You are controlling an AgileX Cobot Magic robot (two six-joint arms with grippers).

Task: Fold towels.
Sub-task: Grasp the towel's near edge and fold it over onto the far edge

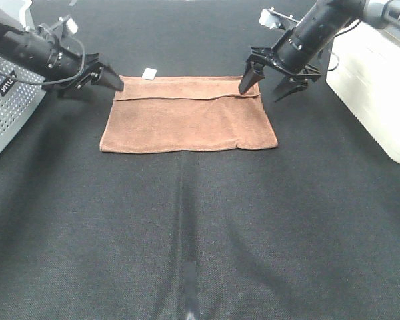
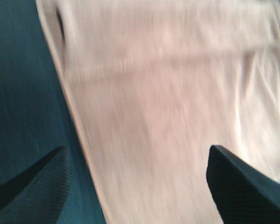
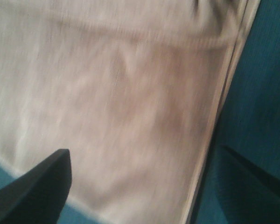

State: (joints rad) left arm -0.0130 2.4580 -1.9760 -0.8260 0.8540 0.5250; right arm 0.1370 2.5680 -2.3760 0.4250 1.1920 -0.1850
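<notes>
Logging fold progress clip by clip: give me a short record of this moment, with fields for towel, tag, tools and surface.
towel: brown, flat, folded over once, top layer's edge just short of the far hem
tag: white, at the far edge, toward the left
left tool: open, by the far left corner, holding nothing
right tool: open, by the far right corner, holding nothing
surface: black cloth

High view sharp, even diffuse light, soft faint shadows, both wrist views heavily motion-blurred, towel (image 2: 168, 93) washed out pale, mat (image 2: 18, 93) teal-tinted.
</notes>
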